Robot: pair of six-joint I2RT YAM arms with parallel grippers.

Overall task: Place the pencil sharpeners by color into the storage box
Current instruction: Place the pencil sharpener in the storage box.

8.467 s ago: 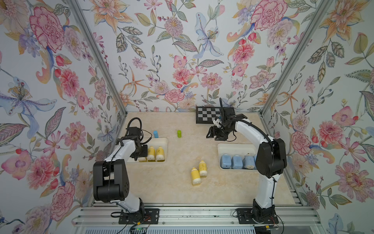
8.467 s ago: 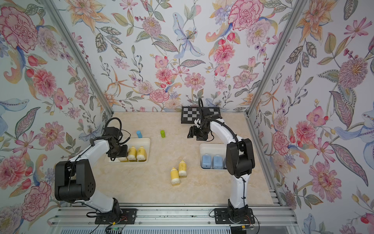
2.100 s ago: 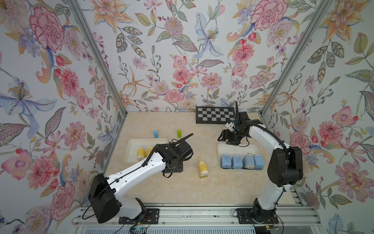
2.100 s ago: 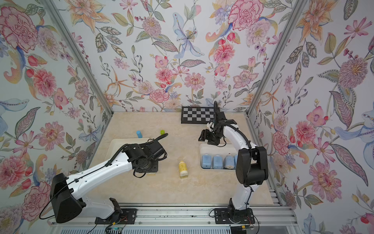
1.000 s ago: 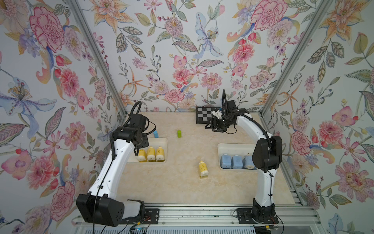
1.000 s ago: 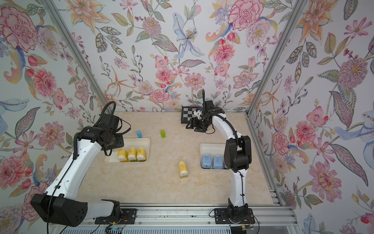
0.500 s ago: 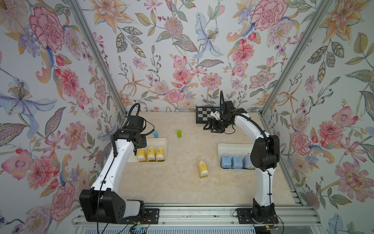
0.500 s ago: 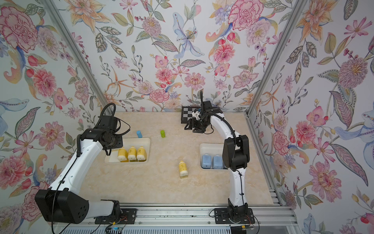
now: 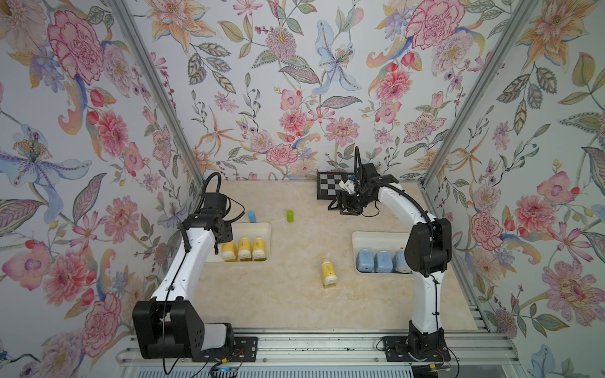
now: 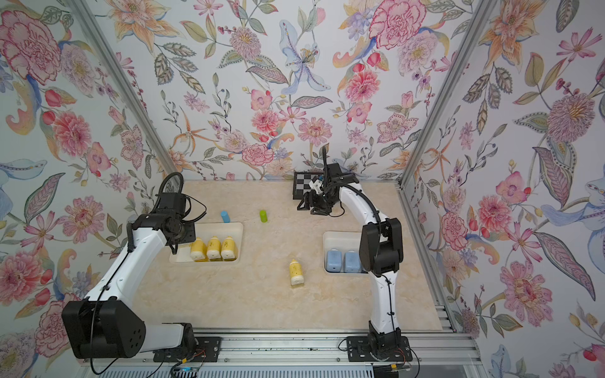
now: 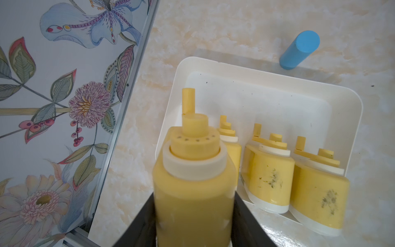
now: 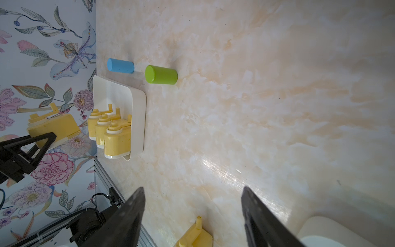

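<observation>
Your left gripper (image 11: 194, 198) is clamped on a yellow sharpener (image 11: 188, 175), jaws tight on its body and nozzle pointing away from the wrist. It hangs over the wall-side edge of the left tray (image 11: 350, 111), just beside the row of three yellow sharpeners (image 9: 244, 248) parked inside.

Watch that edge. The load sits over the rim rather than squarely over open floor, so if you let go here I'd expect it to catch the lip and tip out towards the wall, or drop onto the nearest one in the row. Come down crooked and you could shove the row along.

Its crank handle sticks out past the cap, so it could snag a neighbour's handle. The blue cylinder (image 11: 299, 53) stands just beyond the tray's far side, so don't overshoot.

Your right gripper (image 12: 192, 188) hangs spread and empty over bare table, well clear. One loose yellow sharpener (image 9: 328, 272) lies mid-table. The blue sharpeners (image 9: 375, 261) are in the right tray (image 9: 355, 239), partly hidden by the arm.
</observation>
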